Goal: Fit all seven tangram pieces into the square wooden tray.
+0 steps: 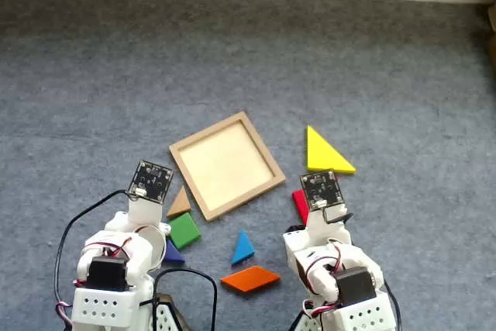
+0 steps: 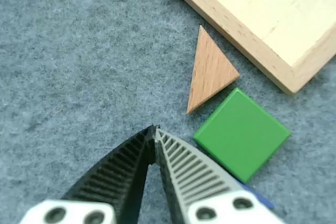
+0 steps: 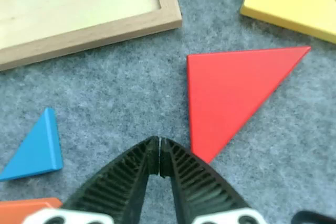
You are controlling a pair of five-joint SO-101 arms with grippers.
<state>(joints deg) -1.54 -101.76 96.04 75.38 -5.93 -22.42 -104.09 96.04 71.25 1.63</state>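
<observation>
The right claw (image 3: 159, 142), clenched on nothing like the left claw (image 2: 155, 132), sits just short of the red triangle (image 3: 231, 93), with the tray (image 3: 105, 32) beyond to the left.

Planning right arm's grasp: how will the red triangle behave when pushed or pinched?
Flat and rigid-looking, the red triangle likely won't bend or roll. Flush on the carpet, it probably drags when pushed; thin edges may resist pinching.

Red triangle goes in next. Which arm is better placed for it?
Right. Its shut claw is just beside the red triangle, near the tray. The left claw is over by the wooden triangle and green square.
</observation>
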